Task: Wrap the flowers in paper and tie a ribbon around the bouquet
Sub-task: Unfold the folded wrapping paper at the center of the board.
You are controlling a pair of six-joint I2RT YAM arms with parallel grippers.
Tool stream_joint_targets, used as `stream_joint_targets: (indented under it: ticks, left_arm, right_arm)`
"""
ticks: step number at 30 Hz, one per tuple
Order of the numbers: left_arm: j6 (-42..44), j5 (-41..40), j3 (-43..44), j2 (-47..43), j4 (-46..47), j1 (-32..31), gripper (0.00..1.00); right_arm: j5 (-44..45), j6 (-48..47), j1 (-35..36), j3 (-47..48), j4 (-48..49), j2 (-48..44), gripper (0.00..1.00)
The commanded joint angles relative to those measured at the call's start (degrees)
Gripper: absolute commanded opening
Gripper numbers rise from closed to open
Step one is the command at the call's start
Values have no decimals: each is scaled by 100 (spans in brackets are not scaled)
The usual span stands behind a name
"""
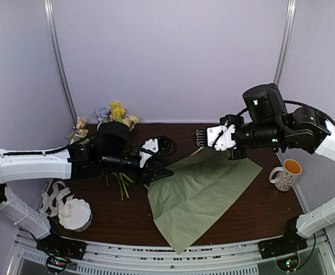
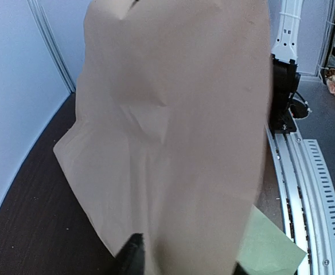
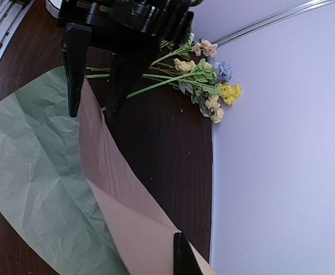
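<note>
Since the next move hangs on it, green paper with a pink back point(image 3: 127, 195): one edge raised, running from right gripper to left gripper.
right gripper point(image 1: 201, 138): closed on one end of that sheet.
left gripper point(image 3: 90, 114): fingers apart around the other end, doesn't look pinched.
flowers point(image 3: 205, 77): on the table just past the left gripper, stems pointing toward it, so the left arm's nearer.
hidden: the sheet's pink back fills the left wrist view, and the top view barely shows it.

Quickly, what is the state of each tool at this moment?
Left tool: open, fingers apart with the edge of the paper between them, not clamped.
Right tool: closed, holding a corner of the paper.
</note>
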Motion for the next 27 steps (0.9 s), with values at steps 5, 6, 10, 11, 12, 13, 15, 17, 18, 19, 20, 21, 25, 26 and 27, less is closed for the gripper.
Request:
stream_joint_targets:
  ticks: [5,6,10,11,12,13,15,17,18,19,20,21,25,26,27]
  left_arm:
    - [-368,-435,-4,-579,172,-3,0]
    - [-427,-428,8,-637,143,27,0]
    - [-523,-159,2,-857,56,142,0]
    - [-468,-155,-26,-926,24,138,0]
    - [-405,-179,-50,-987,-11,140,0]
    - [-323,-226,-76,-1036,-69,142,0]
    - [-151,-328,-106,-1141,-237,143,0]
    - [48,-397,-115,-1247,-385,143,0]
    - [115,-450,-122,-1299,-438,141,0]
    - [200,-483,-128,-1358,-495,143,0]
    - [264,-512,-135,-1399,-556,143,0]
    - [318,-525,-142,-1450,-611,143,0]
    - [450,-500,-187,-1571,-711,143,0]
    - [450,-563,-184,-1587,-733,151,0]
    - [437,-657,-180,-1597,-768,151,0]
  right_arm:
    - [860,398,-3,58,468,-69,35]
    - [753,441,-71,-50,595,-132,43]
    - [-340,456,-557,-532,791,-427,74]
    - [-422,261,-596,-844,999,-540,76]
    - [-471,115,-604,-1088,1179,-665,79]
    - [-510,49,-630,-1337,1363,-786,80]
    - [-707,148,-841,-1583,1551,-934,81]
    - [-1010,309,-1193,-1633,1494,-947,79]
    - [-1133,353,-1374,-1667,1477,-939,76]
    - [-1226,369,-1502,-1724,1489,-926,73]
    - [-1291,365,-1605,-1788,1536,-916,70]
    - [-1327,364,-1671,-1866,1597,-905,67]
    - [-1055,464,-1750,-2061,2020,-763,44]
    - [-1055,549,-1779,-2000,2022,-723,36]
    - [-1175,617,-1827,-1909,1927,-692,27]
